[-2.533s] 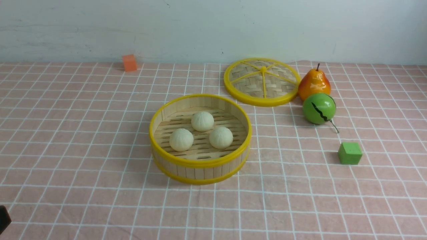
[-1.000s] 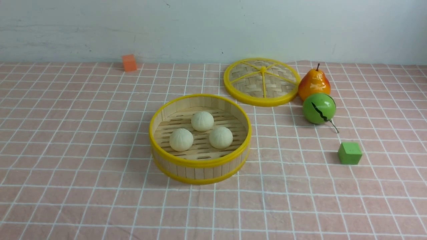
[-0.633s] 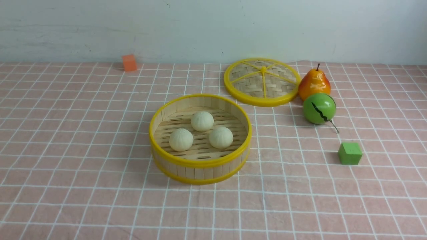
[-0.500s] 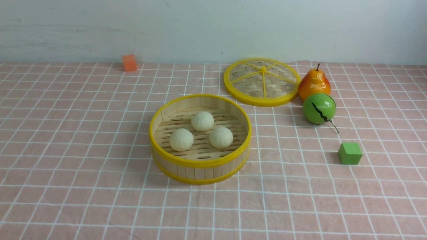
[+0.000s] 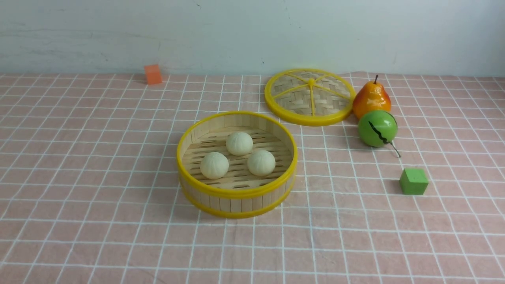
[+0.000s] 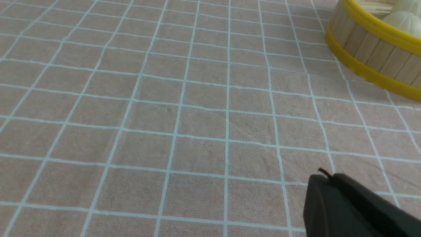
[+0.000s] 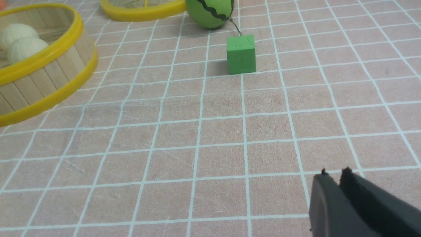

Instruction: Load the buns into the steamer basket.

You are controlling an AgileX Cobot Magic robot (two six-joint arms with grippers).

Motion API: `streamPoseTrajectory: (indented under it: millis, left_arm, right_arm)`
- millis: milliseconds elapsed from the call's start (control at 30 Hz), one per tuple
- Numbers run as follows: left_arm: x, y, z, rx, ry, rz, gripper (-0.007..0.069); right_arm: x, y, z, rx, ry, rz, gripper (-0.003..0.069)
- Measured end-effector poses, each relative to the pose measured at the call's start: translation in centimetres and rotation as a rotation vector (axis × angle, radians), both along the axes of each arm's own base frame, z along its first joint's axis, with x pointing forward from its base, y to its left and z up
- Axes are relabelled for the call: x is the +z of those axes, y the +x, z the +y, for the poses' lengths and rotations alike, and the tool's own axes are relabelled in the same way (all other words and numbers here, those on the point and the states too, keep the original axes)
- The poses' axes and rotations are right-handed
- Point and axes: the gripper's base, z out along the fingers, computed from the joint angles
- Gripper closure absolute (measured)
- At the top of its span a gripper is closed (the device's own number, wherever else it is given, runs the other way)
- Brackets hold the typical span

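Three cream-white buns (image 5: 239, 143) (image 5: 214, 165) (image 5: 261, 162) lie on the slotted floor of the steamer basket (image 5: 236, 203), which stands at the middle of the checked cloth. Neither arm shows in the front view. In the left wrist view my left gripper (image 6: 325, 176) is shut and empty over bare cloth, well short of the steamer basket (image 6: 368, 49). In the right wrist view my right gripper (image 7: 334, 174) has its jaws together with nothing between them, over bare cloth and apart from the steamer basket (image 7: 42, 82).
The flat woven lid (image 5: 310, 96) lies behind the basket to the right. Beside it stand a pear (image 5: 371, 99) and a green toy watermelon with black stripes. A green cube (image 5: 413, 181) sits nearer on the right, an orange cube (image 5: 153, 74) at the back left.
The dark tip of my left gripper, at the front view's lower left corner in the earliest frame, has gone out of that view. Buns and basket have not moved.
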Motion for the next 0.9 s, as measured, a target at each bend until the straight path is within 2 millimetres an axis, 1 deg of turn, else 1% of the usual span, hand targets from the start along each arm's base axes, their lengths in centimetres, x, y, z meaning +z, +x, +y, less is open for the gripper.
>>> streamPoseTrajectory:
  millis: [400,700,900]
  left_arm:
    - [0.0,0.0,-0.05,-0.001,-0.015,0.001,0.0638]
    - [0.0,-0.01,-0.18,-0.038,0.005,0.0,0.0638]
    - [0.0,-0.02,-0.27,-0.042,-0.017,0.001,0.0638]
  right_arm:
    - [0.03,0.0,0.0,0.0,0.0,-0.001,0.0586]
    - [0.03,0.0,0.0,0.0,0.0,-0.001,0.0572]
    - [0.03,0.0,0.0,0.0,0.0,-0.001,0.0565]
